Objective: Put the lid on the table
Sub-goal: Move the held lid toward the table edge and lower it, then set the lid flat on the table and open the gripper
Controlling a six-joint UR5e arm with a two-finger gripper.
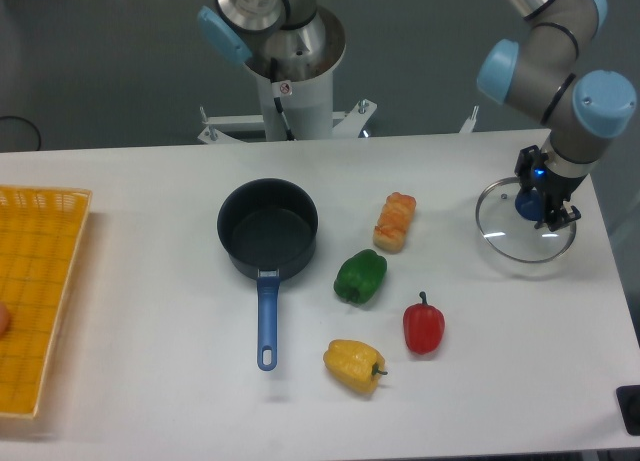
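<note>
The round glass lid (510, 239) with a thin metal rim and a dark blue knob (526, 204) is at the far right of the white table (150, 401), at or just above its surface. My gripper (545, 209) comes down from above onto the knob, and its dark fingers are closed around it. The gripper body hides part of the knob and the lid's far right edge. The dark saucepan (268, 231) with a blue handle stands open and empty at the table's middle, well left of the lid.
An orange bread-like piece (395, 222), a green pepper (361, 277), a red pepper (424, 325) and a yellow pepper (354, 365) lie between pan and lid. A yellow woven tray (35, 291) is at the left edge. The table's right edge is close to the lid.
</note>
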